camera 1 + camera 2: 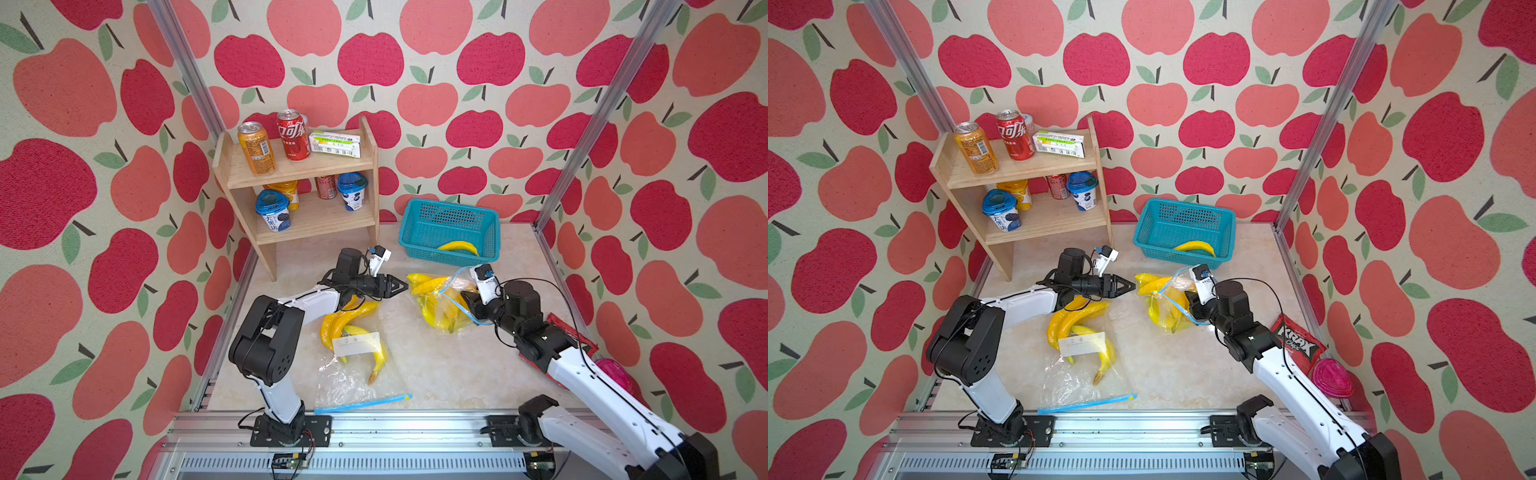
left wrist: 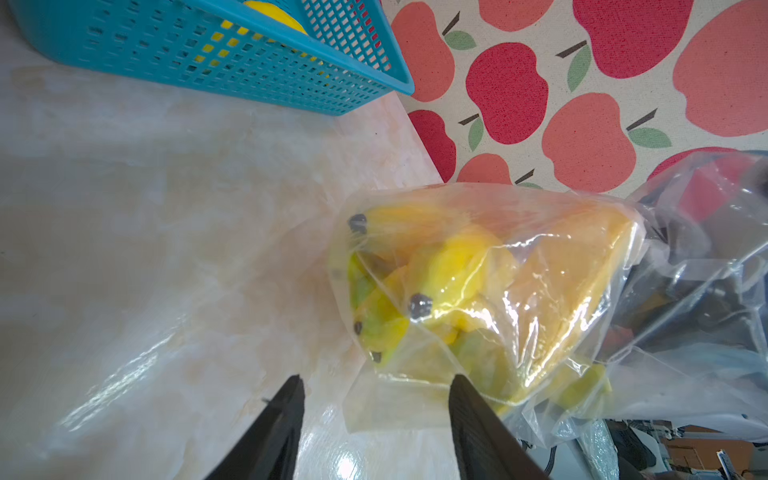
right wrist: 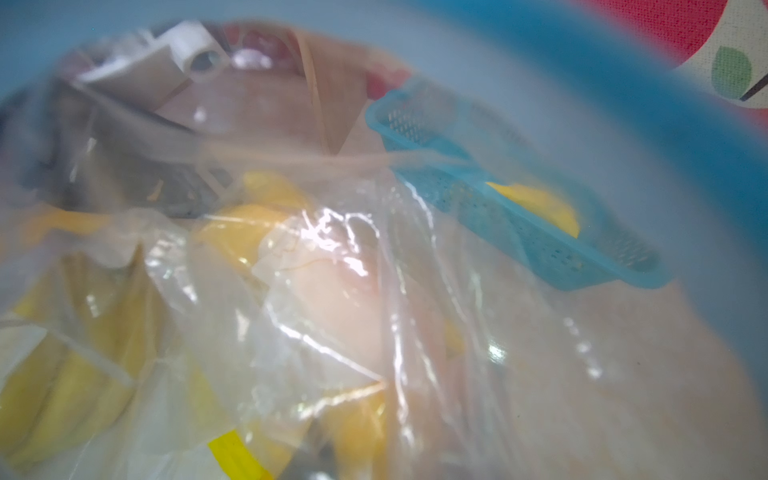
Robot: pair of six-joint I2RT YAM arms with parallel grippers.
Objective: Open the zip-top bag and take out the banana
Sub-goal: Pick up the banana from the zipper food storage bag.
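Plastic zip-top bag holds bananas; left end effector apart, right end effector cannot tell.

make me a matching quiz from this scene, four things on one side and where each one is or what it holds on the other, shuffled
Things:
1 teal basket
2 orange can
3 red chip bag
4 propped-up zip-top bag

Places or states:
a on the top shelf
b has the right gripper inside it
c holds one banana
d lying beside the right arm

Pairs: 1-c, 2-a, 3-d, 4-b
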